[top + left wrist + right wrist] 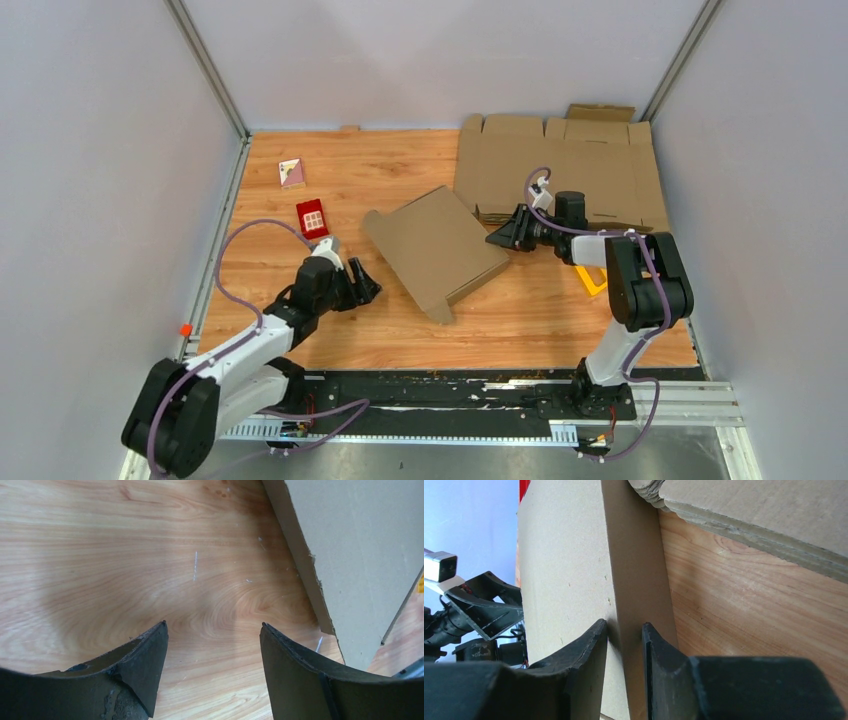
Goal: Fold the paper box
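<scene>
The shallow brown cardboard mailer box (437, 250) lies in the middle of the wooden table (400, 170), its right edge between the right gripper (624, 630)'s narrowed jaws, grip unclear. The left gripper (368, 290) gapes empty nearby. Steadying both sides should keep the folds square.

No legible text or labels

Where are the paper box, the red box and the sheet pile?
paper box (435, 250): top view, centre of upper face
small red box (312, 218): top view, top face
sheet pile (600, 165): top view, bare top sheet
</scene>
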Robot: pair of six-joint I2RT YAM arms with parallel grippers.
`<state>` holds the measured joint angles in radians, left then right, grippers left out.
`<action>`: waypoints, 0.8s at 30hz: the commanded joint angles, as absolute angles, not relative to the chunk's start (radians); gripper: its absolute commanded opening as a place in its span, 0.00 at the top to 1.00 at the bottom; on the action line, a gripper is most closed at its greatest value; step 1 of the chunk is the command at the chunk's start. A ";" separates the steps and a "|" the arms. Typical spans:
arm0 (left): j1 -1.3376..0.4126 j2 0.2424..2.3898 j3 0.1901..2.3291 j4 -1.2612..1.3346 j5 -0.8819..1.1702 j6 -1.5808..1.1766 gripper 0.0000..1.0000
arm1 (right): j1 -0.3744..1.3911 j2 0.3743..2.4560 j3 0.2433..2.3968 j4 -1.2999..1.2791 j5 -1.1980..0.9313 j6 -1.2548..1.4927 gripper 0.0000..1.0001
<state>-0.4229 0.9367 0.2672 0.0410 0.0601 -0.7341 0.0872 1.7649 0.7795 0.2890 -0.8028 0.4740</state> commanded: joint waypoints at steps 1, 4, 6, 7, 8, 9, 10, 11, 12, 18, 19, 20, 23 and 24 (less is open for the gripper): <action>-0.417 1.056 0.288 0.207 0.173 -0.782 0.25 | 0.069 1.816 0.773 0.216 -0.654 0.425 0.71; -0.417 1.130 0.275 0.330 0.217 -0.829 0.27 | 0.068 1.807 0.763 0.250 -0.683 0.444 0.73; -0.420 1.171 0.269 0.407 0.235 -0.862 0.29 | 0.065 1.807 0.757 0.280 -0.719 0.468 0.75; -0.422 1.185 0.267 0.438 0.239 -0.876 0.29 | 0.063 1.809 0.755 0.291 -0.734 0.477 0.78; -0.427 1.198 0.266 0.471 0.242 -0.886 0.29 | 0.064 1.811 0.751 0.305 -0.748 0.486 0.82; -0.436 1.208 0.266 0.497 0.242 -0.895 0.29 | 0.064 1.812 0.748 0.319 -0.764 0.497 0.86; -0.446 1.217 0.271 0.514 0.239 -0.898 0.29 | 0.063 1.814 0.746 0.331 -0.779 0.508 0.89; -0.457 1.225 0.280 0.517 0.232 -0.899 0.29 | 0.063 1.817 0.744 0.339 -0.789 0.516 0.90; -0.466 1.234 0.291 0.515 0.225 -0.898 0.29 | 0.063 1.819 0.743 0.344 -0.794 0.520 0.90; -0.474 1.227 0.295 0.507 0.205 -0.891 0.30 | 0.042 1.830 0.732 0.367 -0.817 0.545 1.00; -0.474 1.210 0.295 0.488 0.196 -0.881 0.30 | 0.040 1.833 0.727 0.382 -0.825 0.555 1.00; -0.474 1.187 0.295 0.460 0.186 -0.870 0.30 | 0.040 1.832 0.725 0.387 -0.829 0.558 1.00; -0.471 1.090 0.287 0.344 0.142 -0.851 0.29 | 0.063 1.826 0.724 0.375 -0.843 0.547 1.00; -0.463 1.040 0.277 0.312 0.131 -0.850 0.29 | 0.079 1.822 0.725 0.369 -0.846 0.541 1.00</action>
<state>-0.4706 1.1709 0.2699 0.4019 0.1886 -0.8761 0.0544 1.7977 0.7521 0.4103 -0.8707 0.5682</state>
